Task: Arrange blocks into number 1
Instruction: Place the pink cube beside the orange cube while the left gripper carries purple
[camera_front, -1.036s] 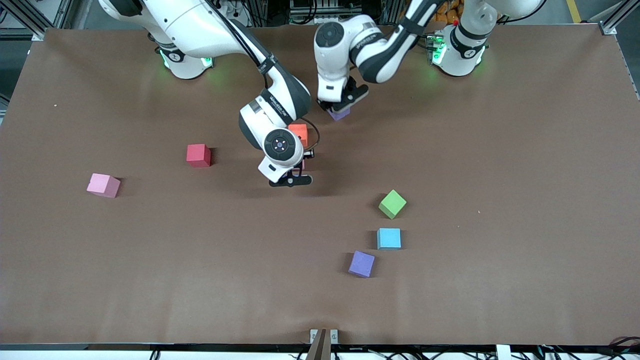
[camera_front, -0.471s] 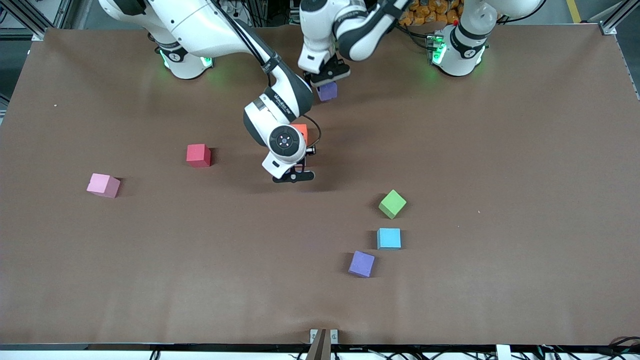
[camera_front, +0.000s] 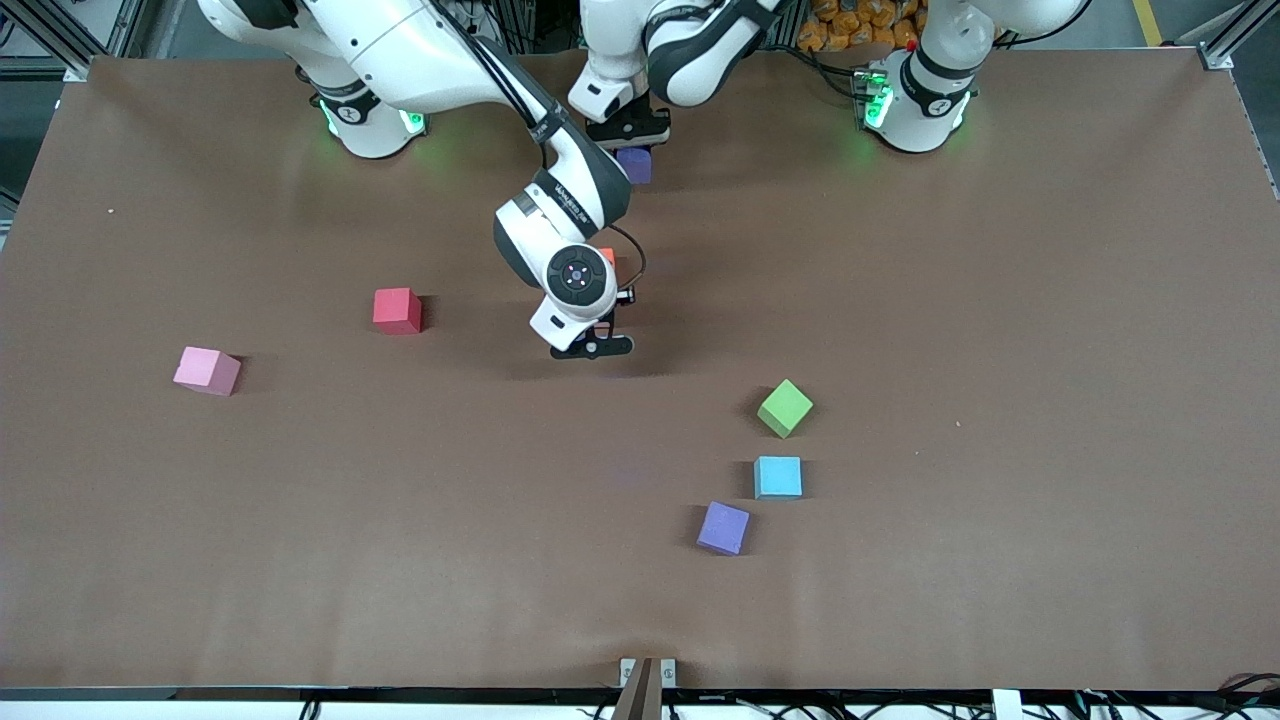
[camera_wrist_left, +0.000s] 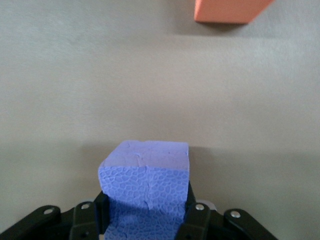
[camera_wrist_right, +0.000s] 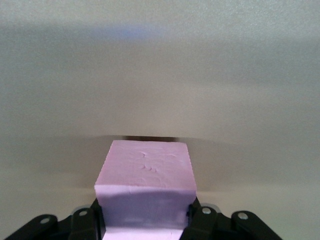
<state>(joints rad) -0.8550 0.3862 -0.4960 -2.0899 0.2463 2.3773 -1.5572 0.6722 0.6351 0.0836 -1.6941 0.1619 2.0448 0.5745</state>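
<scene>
The left tool (camera_front: 628, 133) grips a purple block (camera_wrist_left: 146, 185) above the desk (camera_front: 1000, 350) near the robots' bases. The right tool (camera_front: 592, 347) clamps a pink block (camera_wrist_right: 145, 187) over the desk's middle, beside the orange block (camera_wrist_left: 227, 10). The red (camera_front: 397, 310), green (camera_front: 785, 407) and light blue (camera_front: 778, 477) blocks lie scattered.
</scene>
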